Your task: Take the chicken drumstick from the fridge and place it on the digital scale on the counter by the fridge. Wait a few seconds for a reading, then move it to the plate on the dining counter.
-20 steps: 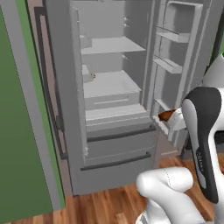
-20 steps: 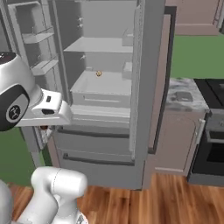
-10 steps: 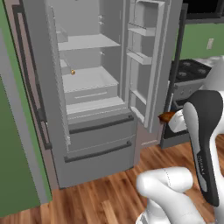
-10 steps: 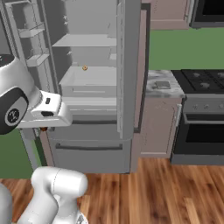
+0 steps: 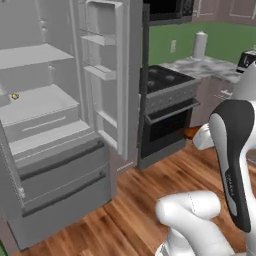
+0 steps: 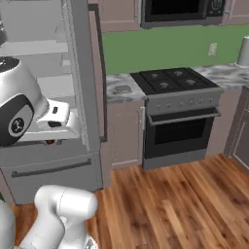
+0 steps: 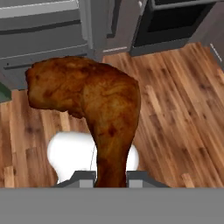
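my jaws: clamped on the narrow end of the chicken drumstick [image 7: 94, 109], which rises from between them in the hand view, its thick end leaning toward the upper left of that view.
chicken drumstick: held up in the air over the wooden floor [image 7: 175, 109]; in the left base view a sliver of orange-brown [image 5: 191, 132] pokes out just past my white wrist, and in the right base view a small brown bit [image 6: 49, 142] hangs just under my hand.
fridge [image 5: 60, 150]: ahead of my jaws and to the left, doors swung wide, pale shelves and lower drawers showing; one small yellowish item [image 5: 15, 96] sits on a shelf, too small to tell what it is.
digital scale [image 6: 122, 89]: flat grey square on the narrow marbled desk [image 6: 115, 92], well apart from my jaws, beyond the fridge's right door.
stove [image 6: 180, 112]: dark cooktop and oven touching the far side of that desk.
microwave [image 6: 177, 9]: on the wall above the stove.
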